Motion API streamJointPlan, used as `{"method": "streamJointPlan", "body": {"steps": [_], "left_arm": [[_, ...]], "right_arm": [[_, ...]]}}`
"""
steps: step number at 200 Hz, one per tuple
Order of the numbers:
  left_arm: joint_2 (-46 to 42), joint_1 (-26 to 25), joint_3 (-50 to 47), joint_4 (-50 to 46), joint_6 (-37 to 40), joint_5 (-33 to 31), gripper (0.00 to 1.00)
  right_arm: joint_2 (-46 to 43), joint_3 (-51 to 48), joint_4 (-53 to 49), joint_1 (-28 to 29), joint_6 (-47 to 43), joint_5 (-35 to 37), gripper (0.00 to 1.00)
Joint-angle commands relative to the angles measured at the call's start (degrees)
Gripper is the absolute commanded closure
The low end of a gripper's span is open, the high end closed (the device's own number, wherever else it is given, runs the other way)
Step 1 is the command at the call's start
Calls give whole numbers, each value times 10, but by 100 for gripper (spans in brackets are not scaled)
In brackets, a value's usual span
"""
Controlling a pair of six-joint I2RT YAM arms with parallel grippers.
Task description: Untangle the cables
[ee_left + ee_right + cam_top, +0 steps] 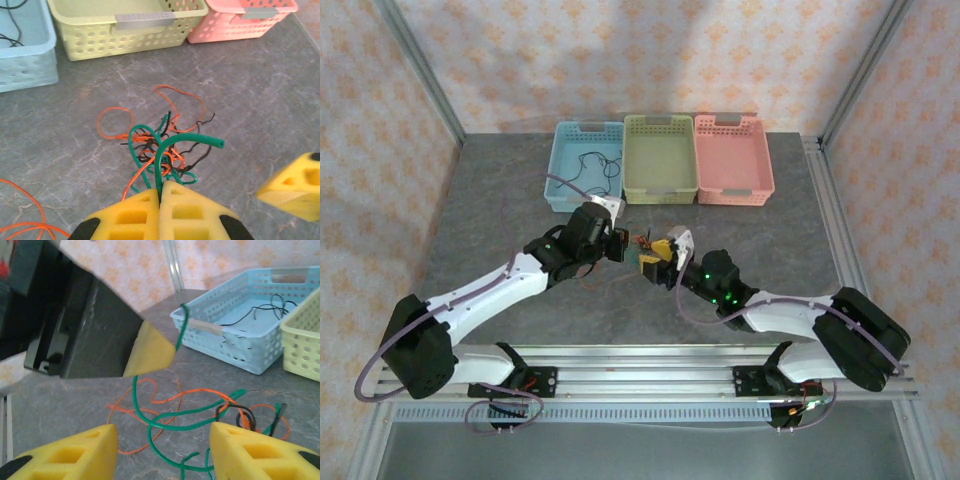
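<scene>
– Between the shut yellow pads (135, 215) of the left gripper (160, 195), a green cable (192, 135) is pinched, and no gap is seen between the fingers. What is called for now?

– A slow draw is advised. Just beyond the pads the green cable is looped through the tangle (160, 150), where an orange cable (98, 122) and a black strand (206, 121) are wound about it above the grey table (260, 100).

– And the right gripper (162, 427)?

– It is half open and nothing is held. The green loop lies between and just beyond its fingers. It is judged that the knot should be pinned there, or a second strand taken, so that the whole bundle is not dragged along.

– What could be got wrong?

– If the green cable is jerked, the orange loops may be tightened round it. A pull away from the knot, along the free end's own line, is preferred.

– Further off?

– The blue basket (235, 352), with a lone black cable (265, 310) laid in it, is found behind the tangle, well apart. The green basket (125, 37) and the pink basket (235, 27) stand beside it. Which basket is meant for the green cable cannot be told.
</scene>
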Motion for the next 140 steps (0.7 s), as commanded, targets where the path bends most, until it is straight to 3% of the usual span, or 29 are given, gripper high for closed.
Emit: {"method": "streamJointPlan", "body": {"steps": [1,81,140], "left_arm": [[-23,-10,-6,20,13,23,100],[-54,-37,-17,20,26,36,100],[-64,-42,-30,36,28,66,100]], "right_arm": [[12,-1,26,10,-67,-25,48],[28,-17,50,21,-149,-20,49],[34,-22,55,22,-170,-12,55]]}}
